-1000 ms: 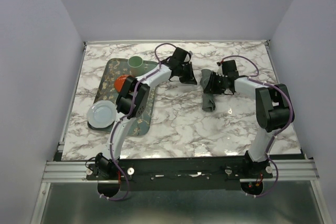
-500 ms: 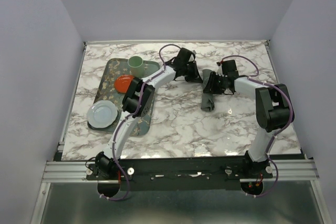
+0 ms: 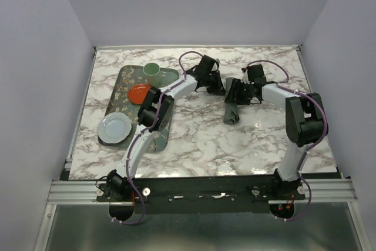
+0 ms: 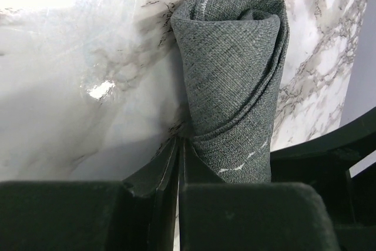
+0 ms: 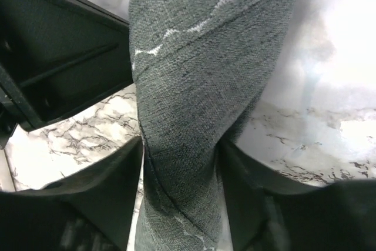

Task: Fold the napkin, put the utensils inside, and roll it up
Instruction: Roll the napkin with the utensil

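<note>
Since a second ago the left gripper (image 4: 179,142), jaws shut, has been brought beside the far end of the rolled napkin (image 4: 232,74), which is straddled by the right gripper (image 5: 179,163) with jaws parted. Lying on the table (image 3: 194,139), the napkin should be released slowly lest it unwind.

Rolled dark grey napkin (image 4: 232,74) lies on the marble worktop (image 4: 76,86), spiral end facing far, pale stitching along the hem. Left gripper (image 4: 179,148) at bottom, fingers nearly together, tips just beside the roll's far half. Black robot part (image 4: 329,151) at right.
</note>
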Controlling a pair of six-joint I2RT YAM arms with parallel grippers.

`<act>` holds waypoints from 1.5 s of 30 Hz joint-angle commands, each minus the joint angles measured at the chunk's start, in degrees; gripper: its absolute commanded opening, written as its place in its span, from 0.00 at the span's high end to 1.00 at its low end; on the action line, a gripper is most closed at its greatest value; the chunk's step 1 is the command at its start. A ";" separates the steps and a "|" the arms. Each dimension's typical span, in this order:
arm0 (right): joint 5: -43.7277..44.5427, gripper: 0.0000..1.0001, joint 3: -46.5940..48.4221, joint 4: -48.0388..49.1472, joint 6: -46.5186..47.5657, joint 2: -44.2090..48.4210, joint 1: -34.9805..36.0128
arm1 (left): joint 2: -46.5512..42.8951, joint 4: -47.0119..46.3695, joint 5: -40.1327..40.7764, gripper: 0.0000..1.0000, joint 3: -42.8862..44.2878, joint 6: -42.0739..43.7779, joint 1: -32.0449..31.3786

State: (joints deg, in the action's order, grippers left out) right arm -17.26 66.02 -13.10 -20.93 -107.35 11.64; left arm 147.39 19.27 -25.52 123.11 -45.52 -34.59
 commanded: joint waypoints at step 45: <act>16.91 0.00 2.01 -35.59 1.85 66.11 -0.65 | -70.66 -9.42 -1.37 0.36 -42.96 13.35 1.10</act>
State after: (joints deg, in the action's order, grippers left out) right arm -3.22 66.96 -42.30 -17.80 -43.35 11.29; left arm 77.28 12.45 -24.03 79.85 -32.32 -33.36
